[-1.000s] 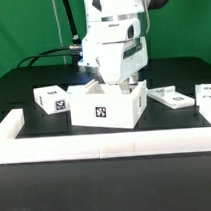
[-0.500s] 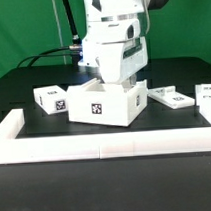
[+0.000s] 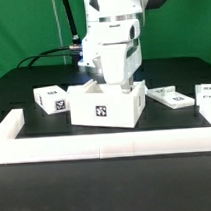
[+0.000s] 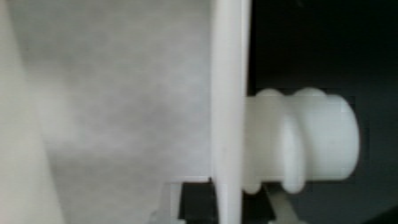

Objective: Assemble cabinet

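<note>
The open white cabinet box (image 3: 106, 106) sits mid-desk (image 3: 18, 98), with the long rail (image 3: 106, 144) just at its 6 o'clock, a small block (image 3: 51, 99) near at 9 o'clock, and a flat panel (image 3: 171, 97) and a second block (image 3: 206, 93) out at 3 o'clock. The arm (image 3: 115, 43) hangs into the box from 12 o'clock; the fingers stand nearly shut. Up close, a ribbed white knob (image 4: 302, 135) juts from a thin white wall (image 4: 228, 90).
</note>
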You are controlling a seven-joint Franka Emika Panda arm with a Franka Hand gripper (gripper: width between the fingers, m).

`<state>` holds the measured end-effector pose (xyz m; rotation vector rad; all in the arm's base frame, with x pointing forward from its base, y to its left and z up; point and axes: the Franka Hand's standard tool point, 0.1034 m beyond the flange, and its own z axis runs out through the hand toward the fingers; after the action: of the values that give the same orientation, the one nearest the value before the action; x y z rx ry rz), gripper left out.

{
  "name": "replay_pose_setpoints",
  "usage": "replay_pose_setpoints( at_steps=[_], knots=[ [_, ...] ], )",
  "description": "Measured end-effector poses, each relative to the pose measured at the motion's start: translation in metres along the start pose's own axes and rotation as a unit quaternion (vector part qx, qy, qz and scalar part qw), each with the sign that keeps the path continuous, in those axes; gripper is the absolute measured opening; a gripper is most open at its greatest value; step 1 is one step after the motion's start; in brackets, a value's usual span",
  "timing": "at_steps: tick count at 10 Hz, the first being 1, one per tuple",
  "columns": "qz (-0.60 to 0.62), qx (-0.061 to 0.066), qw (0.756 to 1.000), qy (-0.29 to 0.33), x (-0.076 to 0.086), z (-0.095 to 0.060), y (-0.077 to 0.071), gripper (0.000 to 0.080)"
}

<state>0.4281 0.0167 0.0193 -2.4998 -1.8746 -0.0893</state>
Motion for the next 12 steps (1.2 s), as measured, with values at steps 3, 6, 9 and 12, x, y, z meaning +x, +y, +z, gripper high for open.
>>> replay_pose_setpoints(
  at_steps=[3,6,9,12],
  knots=[
    [-0.087,0.002,0.996,-0.007,0.009,0.001,0.017,0.0035],
    [-0.127,-0.006,0.992,-0.011,0.019,0.001,0.024,0.0035],
    [-0.128,-0.003,0.992,-0.013,0.019,0.002,0.025,0.0035],
    [-0.137,-0.012,0.99,-0.004,0.05,0.003,0.05,0.0035]
  ],
)
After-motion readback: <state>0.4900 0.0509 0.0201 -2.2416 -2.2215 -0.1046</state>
